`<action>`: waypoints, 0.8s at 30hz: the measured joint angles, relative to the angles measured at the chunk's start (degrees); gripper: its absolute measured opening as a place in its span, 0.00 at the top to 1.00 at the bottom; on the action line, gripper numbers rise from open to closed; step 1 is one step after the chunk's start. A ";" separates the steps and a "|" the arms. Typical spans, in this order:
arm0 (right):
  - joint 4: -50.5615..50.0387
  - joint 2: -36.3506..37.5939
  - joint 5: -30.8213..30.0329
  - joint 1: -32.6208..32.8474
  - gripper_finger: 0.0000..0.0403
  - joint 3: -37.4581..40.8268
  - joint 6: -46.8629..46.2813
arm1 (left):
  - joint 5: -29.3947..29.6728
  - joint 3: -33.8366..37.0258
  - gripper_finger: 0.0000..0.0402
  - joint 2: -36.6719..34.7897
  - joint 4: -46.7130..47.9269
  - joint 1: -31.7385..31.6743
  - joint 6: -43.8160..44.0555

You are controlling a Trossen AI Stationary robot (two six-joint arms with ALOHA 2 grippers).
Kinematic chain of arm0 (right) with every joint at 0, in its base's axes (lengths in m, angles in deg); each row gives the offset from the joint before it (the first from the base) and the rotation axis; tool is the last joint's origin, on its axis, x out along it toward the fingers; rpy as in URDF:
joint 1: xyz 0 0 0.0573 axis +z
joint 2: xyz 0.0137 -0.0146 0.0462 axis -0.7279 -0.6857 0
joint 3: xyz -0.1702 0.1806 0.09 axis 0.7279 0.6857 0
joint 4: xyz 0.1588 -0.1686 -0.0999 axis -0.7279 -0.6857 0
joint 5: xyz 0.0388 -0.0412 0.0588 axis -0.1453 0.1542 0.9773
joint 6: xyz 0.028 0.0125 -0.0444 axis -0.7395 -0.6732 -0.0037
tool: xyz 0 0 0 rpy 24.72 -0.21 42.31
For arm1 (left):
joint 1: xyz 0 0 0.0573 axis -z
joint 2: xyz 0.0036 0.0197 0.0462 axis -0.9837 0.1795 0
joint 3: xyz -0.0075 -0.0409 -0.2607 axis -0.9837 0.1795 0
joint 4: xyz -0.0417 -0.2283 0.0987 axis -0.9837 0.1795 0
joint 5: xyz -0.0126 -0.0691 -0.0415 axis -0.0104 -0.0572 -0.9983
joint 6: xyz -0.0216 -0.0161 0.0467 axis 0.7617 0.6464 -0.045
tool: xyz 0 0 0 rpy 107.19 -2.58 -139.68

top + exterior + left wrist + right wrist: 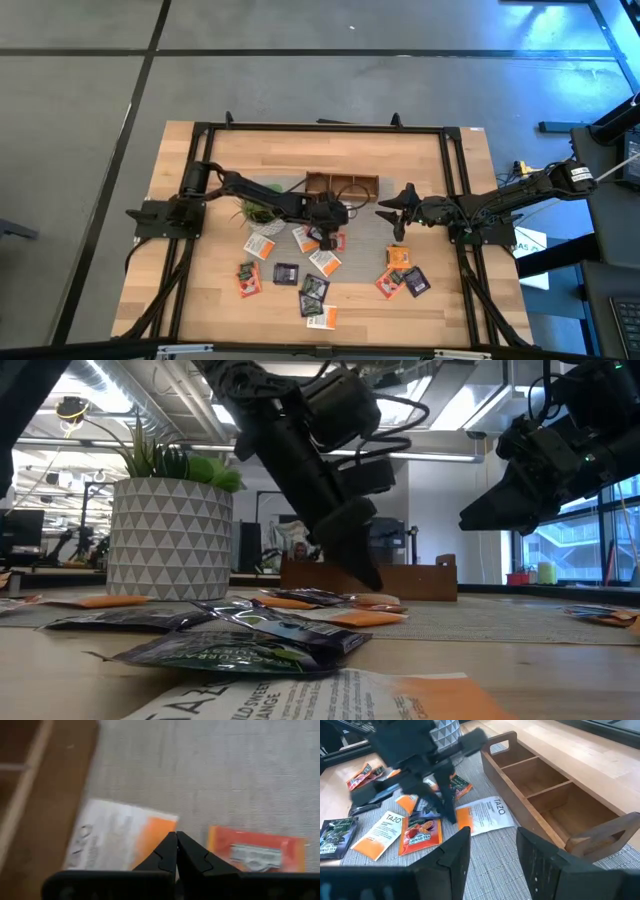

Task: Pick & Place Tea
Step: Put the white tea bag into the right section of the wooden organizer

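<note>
Pale wood makes up the worktop in the high view, with a grey mat at its middle and a brown wooden box at the mat's far edge. The tea sachets lie scattered over the mat and the near wood, a second small cluster toward the right. The left hand is down among the central sachets, just in front of the box; the right hand hangs above the mat beside the box's right end.

In the low view the left hand tapers down to the mat, its fingers closed to a point, with a potted plant behind the sachets. The right hand floats higher, clear of everything.

The left wrist view shows its fingers pressed together with nothing between them, between a white-and-orange sachet and an orange-red sachet on the mat.

The right wrist view shows its fingers parted about halfway, gripping nothing, and the box's three compartments bare.
</note>
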 joint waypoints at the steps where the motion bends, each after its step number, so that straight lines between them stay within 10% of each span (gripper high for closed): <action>1: -0.03 0.00 0.00 0.02 0.60 0.00 0.02 | 0.86 0.02 1.00 -0.10 0.41 -0.13 -0.01; 24: -0.25 0.00 -2.91 0.00 0.60 0.02 -1.84 | -6.48 -0.09 1.00 1.90 -0.05 1.13 1.33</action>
